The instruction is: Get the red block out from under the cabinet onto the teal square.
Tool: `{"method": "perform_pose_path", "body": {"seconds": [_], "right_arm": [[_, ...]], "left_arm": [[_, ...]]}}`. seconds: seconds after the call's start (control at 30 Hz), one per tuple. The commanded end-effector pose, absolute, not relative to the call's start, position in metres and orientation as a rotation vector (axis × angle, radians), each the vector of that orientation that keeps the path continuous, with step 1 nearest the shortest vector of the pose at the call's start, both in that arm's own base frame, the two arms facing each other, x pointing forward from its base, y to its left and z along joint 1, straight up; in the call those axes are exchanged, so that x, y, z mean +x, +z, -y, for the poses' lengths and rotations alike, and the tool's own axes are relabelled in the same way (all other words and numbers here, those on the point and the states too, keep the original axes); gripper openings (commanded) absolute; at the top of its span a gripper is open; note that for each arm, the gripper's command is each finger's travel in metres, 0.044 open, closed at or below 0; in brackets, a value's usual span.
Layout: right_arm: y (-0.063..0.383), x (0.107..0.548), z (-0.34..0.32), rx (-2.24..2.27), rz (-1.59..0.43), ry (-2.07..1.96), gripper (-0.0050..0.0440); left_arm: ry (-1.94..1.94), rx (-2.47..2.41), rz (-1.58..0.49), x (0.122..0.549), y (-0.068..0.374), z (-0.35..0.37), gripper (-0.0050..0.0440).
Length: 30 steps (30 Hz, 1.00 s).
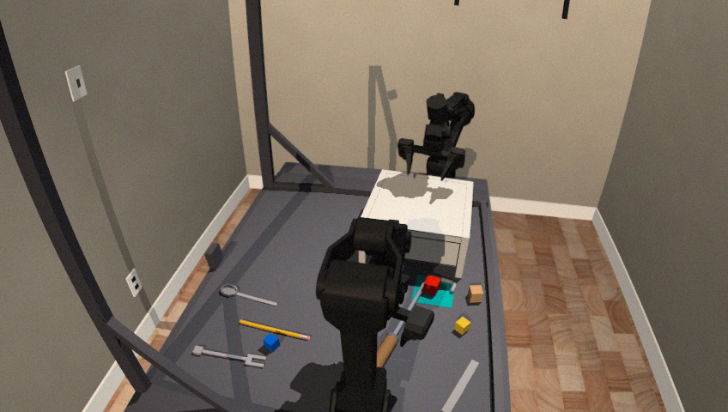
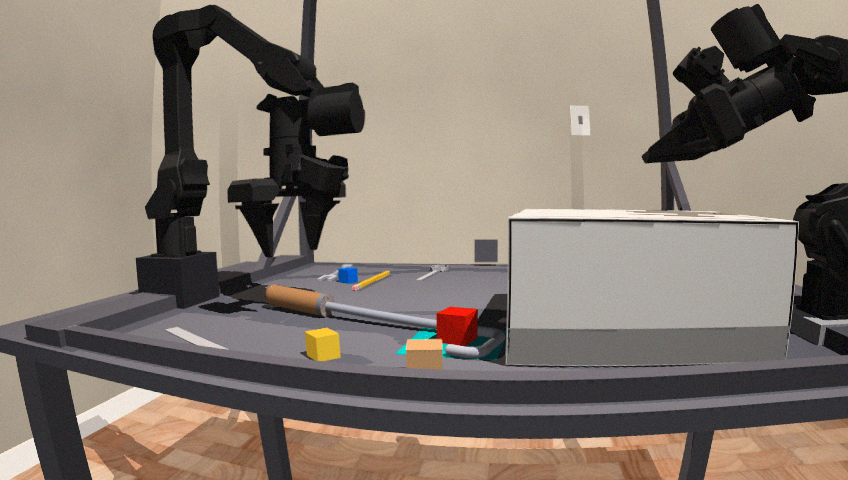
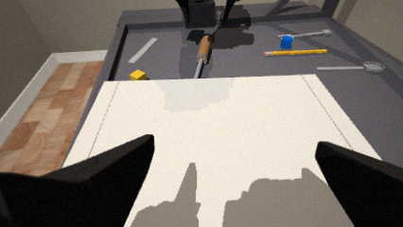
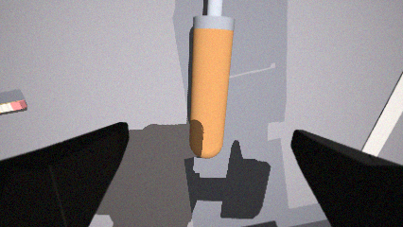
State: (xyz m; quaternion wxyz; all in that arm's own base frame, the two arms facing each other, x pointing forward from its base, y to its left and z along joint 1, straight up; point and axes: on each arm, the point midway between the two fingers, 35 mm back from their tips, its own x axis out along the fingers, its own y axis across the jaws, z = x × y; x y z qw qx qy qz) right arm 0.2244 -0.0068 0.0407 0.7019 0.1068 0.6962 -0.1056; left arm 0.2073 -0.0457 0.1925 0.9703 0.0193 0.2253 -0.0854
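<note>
The red block [image 1: 432, 284] [image 2: 457, 325] sits on the teal square [image 1: 435, 297] just in front of the white cabinet [image 1: 423, 211] [image 2: 651, 285]. The cabinet stands upright. A hook tool with a wooden handle [image 1: 386, 349] [image 2: 294, 299] [image 4: 210, 85] lies on the table, its metal shaft reaching to the block and its curved end [image 2: 470, 350] beside it. My right gripper [image 2: 289, 246] [image 4: 211, 133] is open and empty, raised above the handle. My left gripper [image 1: 426, 172] [image 3: 233, 145] is open and empty, hovering over the cabinet's far top edge.
A tan block [image 1: 475, 293] and a yellow block [image 1: 462, 324] lie right of the square. A blue block [image 1: 270, 342], a pencil [image 1: 274, 330], a magnifier [image 1: 229, 290] and a wrench [image 1: 228, 356] lie at the left. A white strip [image 1: 459, 385] lies near the front edge.
</note>
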Motion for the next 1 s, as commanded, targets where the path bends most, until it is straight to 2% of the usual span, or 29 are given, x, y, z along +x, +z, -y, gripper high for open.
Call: {"method": "perform_pose_path", "body": {"seconds": [0.0, 0.23, 0.3, 0.47, 0.67, 0.97], "right_arm": [[0.054, 0.240, 0.015, 0.230, -1.515, -0.239, 0.0440], [0.067, 0.316, 0.050, 0.194, -1.388, -0.219, 0.0440], [0.067, 0.316, 0.050, 0.194, -1.388, -0.219, 0.0440], [0.076, 0.371, 0.076, 0.167, -1.297, -0.205, 0.0440], [0.084, 0.416, 0.099, 0.143, -1.220, -0.196, 0.0440], [0.087, 0.436, 0.107, 0.131, -1.188, -0.190, 0.0440]], "left_arm": [[-0.172, 0.037, -0.441, 0.208, 0.199, 0.046, 0.0440], [-0.172, 0.037, -0.441, 0.208, 0.199, 0.046, 0.0440], [-0.172, 0.037, -0.441, 0.208, 0.199, 0.046, 0.0440], [-0.172, 0.037, -0.441, 0.208, 0.199, 0.046, 0.0440], [-0.172, 0.037, -0.441, 0.208, 0.199, 0.046, 0.0440], [-0.172, 0.037, -0.441, 0.208, 0.199, 0.046, 0.0440]]}}
